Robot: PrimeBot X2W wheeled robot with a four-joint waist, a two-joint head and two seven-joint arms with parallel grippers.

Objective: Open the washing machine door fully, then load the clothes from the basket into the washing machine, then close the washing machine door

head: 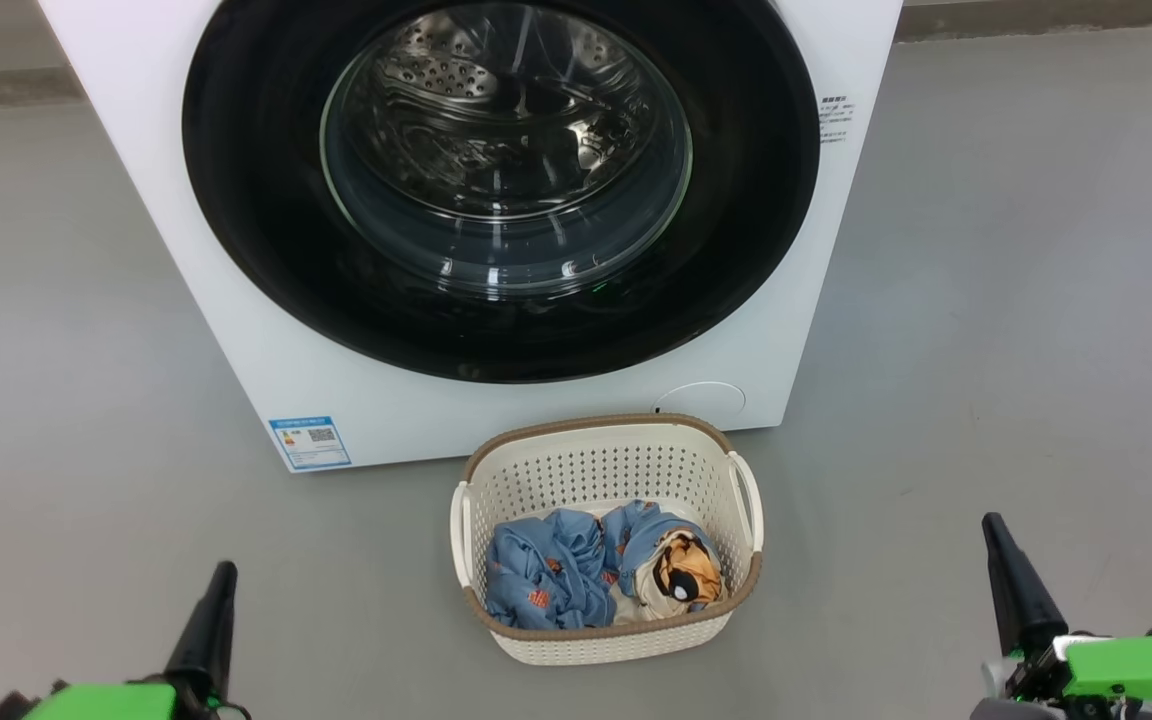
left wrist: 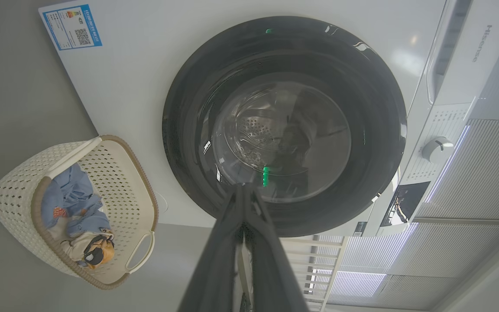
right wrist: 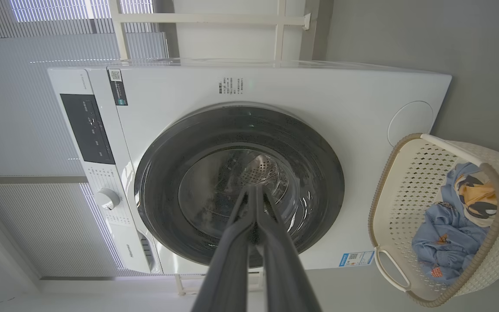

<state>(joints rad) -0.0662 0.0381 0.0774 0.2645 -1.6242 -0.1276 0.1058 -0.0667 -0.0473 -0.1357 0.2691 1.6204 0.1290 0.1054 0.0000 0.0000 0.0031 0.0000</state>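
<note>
The white washing machine [head: 236,330] stands ahead with its round black-rimmed door [head: 256,230] flat against its front, glass bowl at the centre. On the floor before it sits the cream basket [head: 606,470] holding the blue clothes [head: 546,575] with an orange patch. My left gripper [head: 219,578] is at the lower left and my right gripper [head: 993,527] at the lower right, both shut with nothing held, well short of the machine. In the left wrist view the left gripper [left wrist: 244,187] points at the door [left wrist: 189,108]; in the right wrist view the right gripper [right wrist: 254,189] does too.
Grey floor [head: 1016,300] surrounds the machine and basket. A blue label sticker [head: 309,442] marks the machine's lower left front. A control knob [right wrist: 107,198] and dark panel [right wrist: 87,128] sit on the machine's top band. Blinds [right wrist: 37,216] lie behind.
</note>
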